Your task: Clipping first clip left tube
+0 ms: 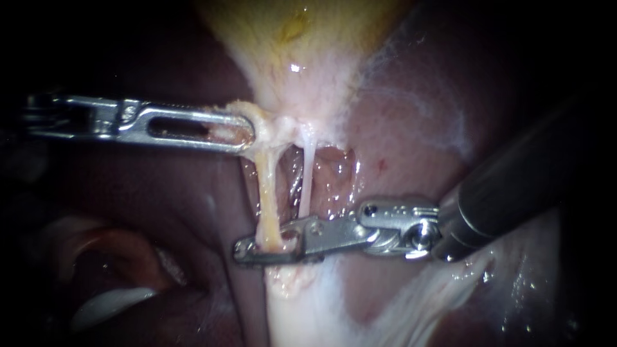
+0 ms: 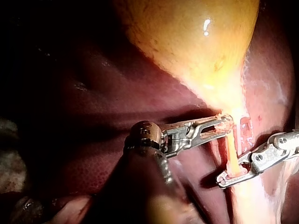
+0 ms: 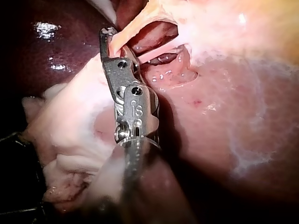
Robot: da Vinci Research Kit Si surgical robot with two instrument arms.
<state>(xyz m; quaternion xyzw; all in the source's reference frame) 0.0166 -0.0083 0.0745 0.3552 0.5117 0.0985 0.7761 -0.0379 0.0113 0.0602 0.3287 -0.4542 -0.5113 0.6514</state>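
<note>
Endoscope: left instr. [image 1: 241, 132] in from upper left of frame, slotted jaws pinched shut on pale tissue at narrow end of gallbladder [image 1: 302, 38], top centre. Right instr. [image 1: 267, 247] in from right edge, dark shaft sloping down to lower centre. Its jaws nearly together, one each side of left tube [image 1: 267, 193], both touching it, low on the tube. Left tube: yellowish strand, centre of frame, running from gallbladder neck down into those jaws. Right tube [image 1: 308, 173] just beside it, thinner and whiter, outside the jaws, wet gap between the two. Dark red liver [image 1: 160, 205] all round.

Left wrist view only: full yellow belly of gallbladder [image 2: 196, 37] w/ a glint on it, ahead of left instr. [image 2: 219, 126]. Endoscope gets just the tapering end. Also shows right instr. [image 2: 229, 177] beside left one, tips apart, left tube [image 2: 231, 156] strung between them.

Right wrist view only: lumpy pale tissue [image 3: 60, 130] beside the right instr. shaft. Jaws [image 3: 110, 39] seen from behind, left tube [image 3: 135, 28] passing between them. Left instr. seen only in the other two views.
</note>
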